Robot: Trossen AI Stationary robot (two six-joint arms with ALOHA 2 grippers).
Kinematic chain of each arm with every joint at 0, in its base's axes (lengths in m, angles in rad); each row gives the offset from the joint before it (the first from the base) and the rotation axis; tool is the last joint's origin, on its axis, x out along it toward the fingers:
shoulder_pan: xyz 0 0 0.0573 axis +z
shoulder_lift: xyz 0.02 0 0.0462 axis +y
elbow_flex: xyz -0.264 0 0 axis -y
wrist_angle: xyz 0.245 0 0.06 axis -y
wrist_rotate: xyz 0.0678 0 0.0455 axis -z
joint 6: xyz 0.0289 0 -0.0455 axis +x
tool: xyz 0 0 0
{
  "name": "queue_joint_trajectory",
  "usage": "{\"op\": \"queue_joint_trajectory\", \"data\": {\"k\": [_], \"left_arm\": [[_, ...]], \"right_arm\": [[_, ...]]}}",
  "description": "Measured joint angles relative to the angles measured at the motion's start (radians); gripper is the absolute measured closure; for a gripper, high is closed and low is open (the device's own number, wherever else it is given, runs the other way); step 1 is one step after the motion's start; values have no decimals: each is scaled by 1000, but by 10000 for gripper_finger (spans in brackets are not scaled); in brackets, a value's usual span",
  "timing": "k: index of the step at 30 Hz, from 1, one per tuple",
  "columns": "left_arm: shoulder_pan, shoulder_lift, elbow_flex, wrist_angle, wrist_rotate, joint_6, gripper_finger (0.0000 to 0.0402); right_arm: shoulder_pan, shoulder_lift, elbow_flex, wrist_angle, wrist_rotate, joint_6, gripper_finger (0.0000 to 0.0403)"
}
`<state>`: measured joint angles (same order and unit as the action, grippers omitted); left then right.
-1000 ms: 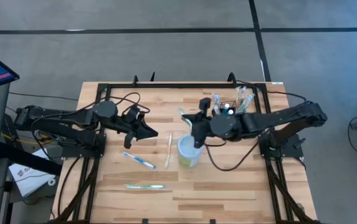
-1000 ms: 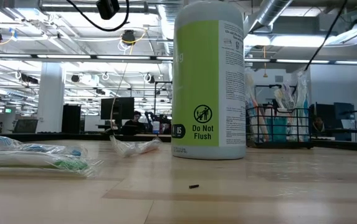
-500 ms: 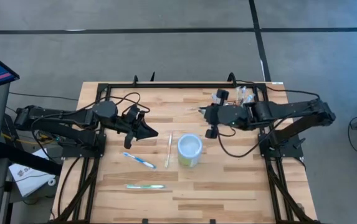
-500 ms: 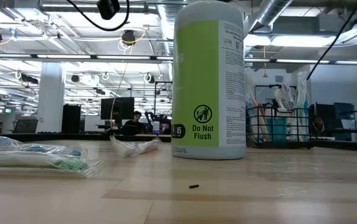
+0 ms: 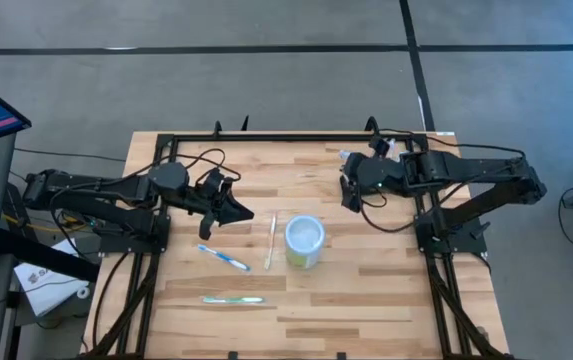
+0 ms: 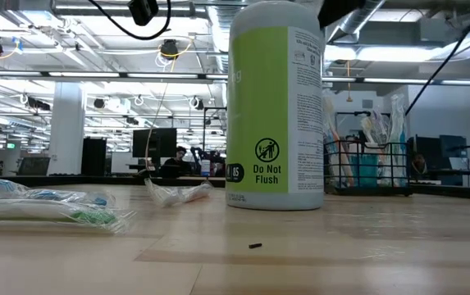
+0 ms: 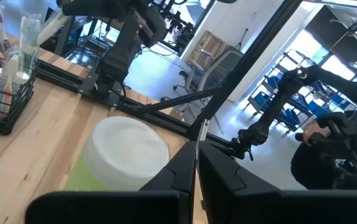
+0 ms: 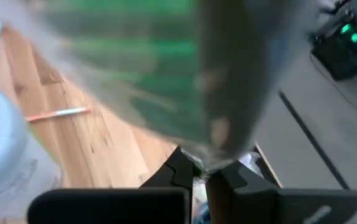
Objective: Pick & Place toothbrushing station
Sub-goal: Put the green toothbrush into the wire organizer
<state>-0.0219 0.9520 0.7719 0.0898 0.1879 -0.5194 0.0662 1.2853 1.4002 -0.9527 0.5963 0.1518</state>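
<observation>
Right now your right gripper [image 5: 350, 190] sits just beside the toothbrushing station [image 6: 367, 167], fingers pinched on a wrapped toothbrush [image 8: 166, 81] that blurs across its wrist camera. Release it off-line and it may catch the basket's wire wall, or the toothbrushes already standing in it, and drop onto the table [image 5: 366, 290]. Your left gripper [image 5: 238, 212], fingers together, waits well apart from the station.
</observation>
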Motion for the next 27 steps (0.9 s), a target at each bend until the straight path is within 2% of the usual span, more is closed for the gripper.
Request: {"op": "queue_joint_trajectory", "data": {"k": [8,18,27], "left_arm": [[0,18,0,5,0,16,390],[0,31,0,2,-5,23,390],[0,31,0,4,-13,44,390]], "right_arm": [[-53,-51,-77,3,-23,33,396],[-119,-186,-228,35,-28,70,396],[-214,-245,-388,179,-128,50,396]]}}
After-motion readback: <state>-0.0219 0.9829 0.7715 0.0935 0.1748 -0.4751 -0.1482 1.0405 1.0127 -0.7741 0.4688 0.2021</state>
